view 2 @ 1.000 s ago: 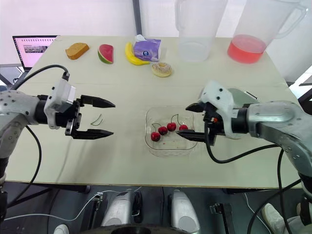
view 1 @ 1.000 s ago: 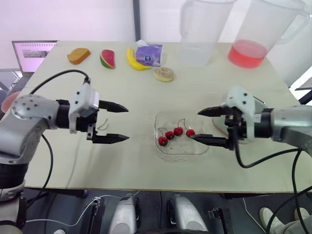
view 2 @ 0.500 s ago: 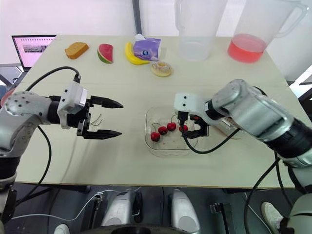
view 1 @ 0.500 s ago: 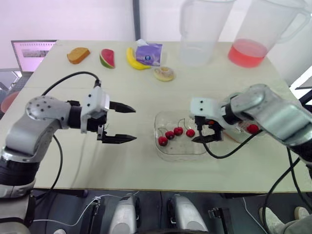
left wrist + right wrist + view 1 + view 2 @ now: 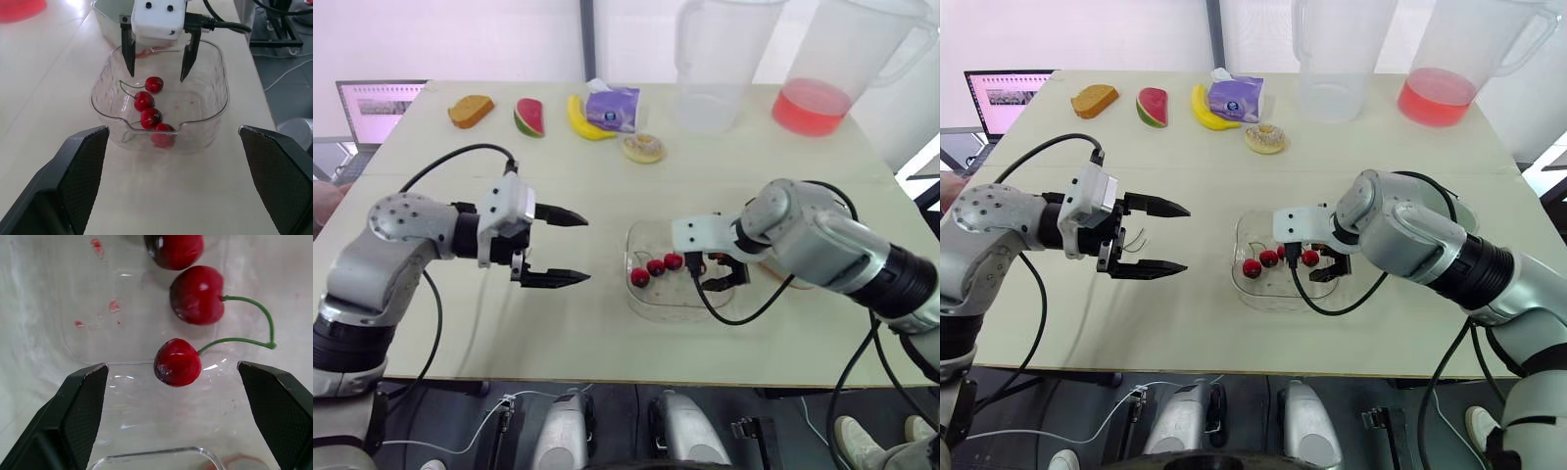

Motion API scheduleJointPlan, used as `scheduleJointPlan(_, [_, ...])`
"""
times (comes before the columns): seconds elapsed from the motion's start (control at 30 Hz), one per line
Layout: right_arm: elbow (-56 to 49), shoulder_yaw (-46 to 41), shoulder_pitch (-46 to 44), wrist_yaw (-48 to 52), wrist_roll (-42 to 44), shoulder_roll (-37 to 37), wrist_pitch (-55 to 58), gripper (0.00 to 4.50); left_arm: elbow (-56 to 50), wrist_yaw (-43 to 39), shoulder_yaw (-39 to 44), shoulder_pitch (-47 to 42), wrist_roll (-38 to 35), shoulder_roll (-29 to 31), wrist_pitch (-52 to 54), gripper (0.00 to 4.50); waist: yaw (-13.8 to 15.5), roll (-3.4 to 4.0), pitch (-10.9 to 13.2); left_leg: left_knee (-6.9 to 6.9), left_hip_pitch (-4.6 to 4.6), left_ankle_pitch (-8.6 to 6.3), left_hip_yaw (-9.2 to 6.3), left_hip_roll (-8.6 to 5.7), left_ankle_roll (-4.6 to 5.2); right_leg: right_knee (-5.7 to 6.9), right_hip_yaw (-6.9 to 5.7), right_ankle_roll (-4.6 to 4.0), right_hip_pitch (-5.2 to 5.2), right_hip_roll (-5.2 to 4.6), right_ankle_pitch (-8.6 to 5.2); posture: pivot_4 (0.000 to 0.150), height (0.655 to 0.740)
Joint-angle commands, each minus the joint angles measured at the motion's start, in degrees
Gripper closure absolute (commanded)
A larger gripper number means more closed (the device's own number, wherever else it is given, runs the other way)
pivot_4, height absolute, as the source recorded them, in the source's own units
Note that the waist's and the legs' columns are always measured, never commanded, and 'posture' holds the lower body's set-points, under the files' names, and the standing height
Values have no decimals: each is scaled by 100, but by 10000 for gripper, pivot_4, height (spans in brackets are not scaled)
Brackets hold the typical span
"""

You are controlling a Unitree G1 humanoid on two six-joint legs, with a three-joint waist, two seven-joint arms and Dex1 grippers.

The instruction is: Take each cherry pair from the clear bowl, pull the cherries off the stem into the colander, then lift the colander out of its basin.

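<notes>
Now the right tool (image 5: 157, 76), spread over the clear bowl (image 5: 221, 93), should pinch the cherry pair (image 5: 177, 362) by its stem (left tool (image 5: 588, 250) equally spread).

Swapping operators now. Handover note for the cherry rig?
Left gripper: open, empty, hovering over the table left of the bowl.
Right gripper: open, empty, pointing down into the bowl just above the cherries.
Four cherries on stems lie in the bowl. Colander stands on the table right of the bowl, largely hidden.
Done: can't confirm any cherries in the colander.
Left: grasp each pair, pull the cherries off into the colander, lift the colander out.
</notes>
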Motion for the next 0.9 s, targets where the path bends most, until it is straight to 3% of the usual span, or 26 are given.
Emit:
scheduleJointPlan(0.03, [-167,-93,-200,120,-251,39,120,8514,-168,9,125,-117,-109,59,41,0,-1,0,0,0,0,0,0,0,0,0,0,0,0,0,0,1500,7400])
scheduleJointPlan(0.1, [-300,-131,-231,211,-286,18,231,17558,-179,11,126,-124,-125,65,70,0,2,0,0,0,0,0,0,0,0,1,0,0,0,0,0,1500,7400])
scheduleJointPlan(0.4, [-521,95,-301,387,-567,-30,629,17558,-162,82,62,-149,-112,-40,117,0,-4,0,0,0,1,0,0,0,0,2,-1,0,0,0,0,1500,7400])
scheduleJointPlan(0.9, [119,468,22,349,-1249,306,113,17558,-374,234,175,-24,-239,-50,264,0,-7,0,0,1,1,0,1,-1,0,4,-1,0,0,0,0,1500,7400])
